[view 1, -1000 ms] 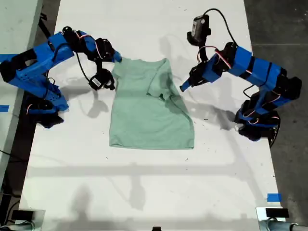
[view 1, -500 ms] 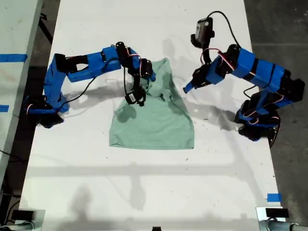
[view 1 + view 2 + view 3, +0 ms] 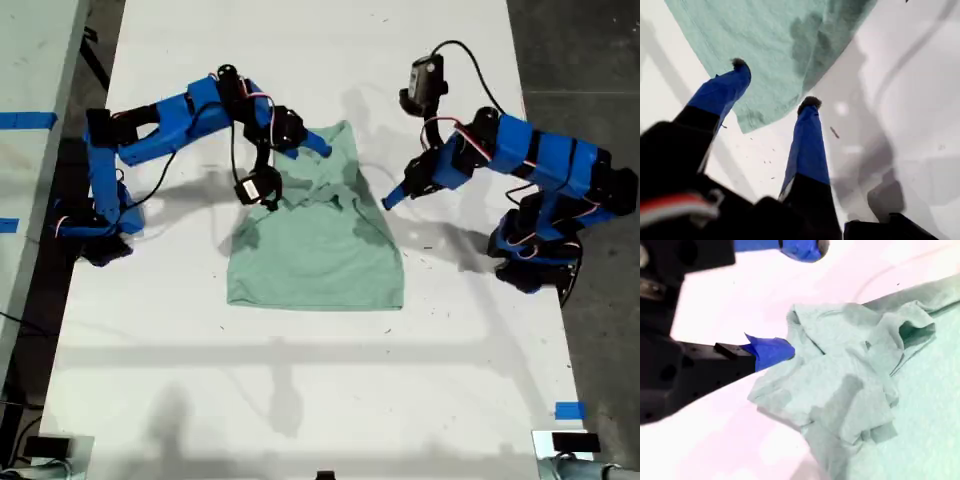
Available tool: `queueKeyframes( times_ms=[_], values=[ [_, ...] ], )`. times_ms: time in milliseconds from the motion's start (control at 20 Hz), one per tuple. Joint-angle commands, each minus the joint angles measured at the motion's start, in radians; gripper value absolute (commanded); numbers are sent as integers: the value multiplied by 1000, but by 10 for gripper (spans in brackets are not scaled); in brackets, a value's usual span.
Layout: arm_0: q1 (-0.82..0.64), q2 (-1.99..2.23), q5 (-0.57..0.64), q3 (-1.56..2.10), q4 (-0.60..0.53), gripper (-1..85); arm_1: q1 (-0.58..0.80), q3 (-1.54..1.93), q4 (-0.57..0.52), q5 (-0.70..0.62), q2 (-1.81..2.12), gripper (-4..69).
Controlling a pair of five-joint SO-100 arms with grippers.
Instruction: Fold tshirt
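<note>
The pale mint-green tshirt [image 3: 315, 250] lies on the white table [image 3: 300, 400], its lower part flat and its upper part bunched into folds [image 3: 850, 390]. My second gripper [image 3: 318, 150], on the arm at the exterior view's left, hovers open over that bunched upper part; in the second wrist view [image 3: 792, 300] its jaws stand wide apart, with one fingertip [image 3: 772, 351] touching the cloth's edge. On the arm at the exterior view's right, my first gripper [image 3: 388, 200] is open beside the shirt's edge. One of its fingertips [image 3: 740, 65] is over the tshirt [image 3: 775, 40] and the other over bare table.
Both arm bases stand at the table's sides in the exterior view [image 3: 95, 235] [image 3: 535, 265]. Blue tape marks [image 3: 568, 410] sit near the table's front corner at the exterior view's right. A second pale table edge [image 3: 30, 60] runs along the exterior view's left.
My second gripper carried the shirt's upper corner from the exterior view's left inward over the shirt, leaving it bunched. My first gripper drifted slightly down beside the shirt's edge.
</note>
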Motion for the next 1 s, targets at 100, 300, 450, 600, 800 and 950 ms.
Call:
queueKeyframes(
  times_ms=[100,300,450,600,800,950],
  values=[
    [167,357,-121,325,-38,175,-141,186,-103,126,158,258],
    [290,439,-225,480,-46,176,-272,394,-229,264,215,245],
    [368,397,-278,472,-28,163,-324,494,-293,330,216,239],
    [417,397,-299,505,-80,145,-342,537,-307,360,216,239],
    [442,430,-311,592,-209,143,-357,580,-390,388,184,232],
    [436,428,-311,621,-232,147,-354,578,-463,397,106,224]
  ],
)
